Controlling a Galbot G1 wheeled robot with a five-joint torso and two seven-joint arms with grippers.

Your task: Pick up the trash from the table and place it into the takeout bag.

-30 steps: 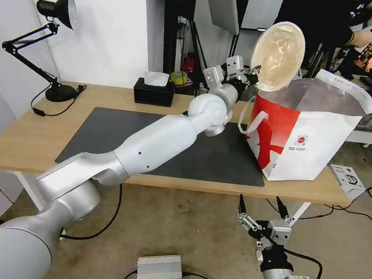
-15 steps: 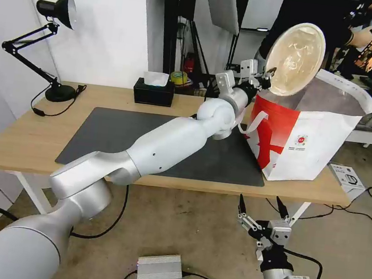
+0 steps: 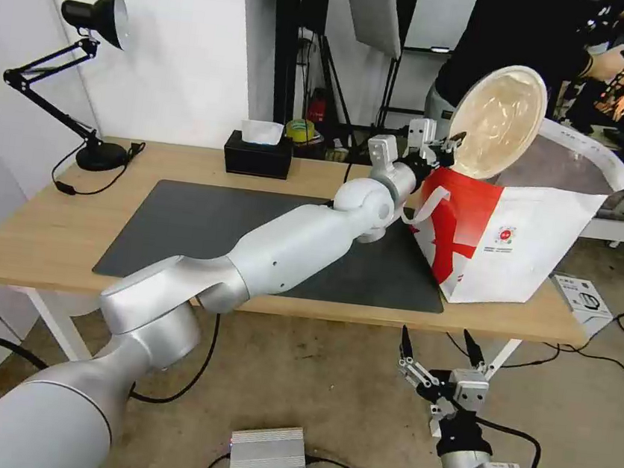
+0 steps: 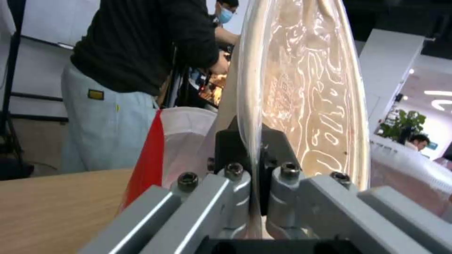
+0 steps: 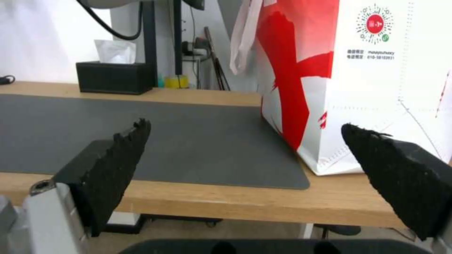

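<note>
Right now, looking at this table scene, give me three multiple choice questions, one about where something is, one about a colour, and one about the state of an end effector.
1. Where is the beige bowl?
A. flat on the grey mat
B. held on edge over the takeout bag's mouth
C. beside the desk lamp

2. What colour is the tissue box?
A. black
B. red
C. white

3. How is the right end effector?
A. shut on a cup
B. shut on nothing
C. open, below the table edge

Answers:
1 B: the left end effector pinches the bowl's rim above the takeout bag.
2 A: a black box sits at the back of the table.
3 C: its black fingers stand wide apart with nothing between them.
</note>
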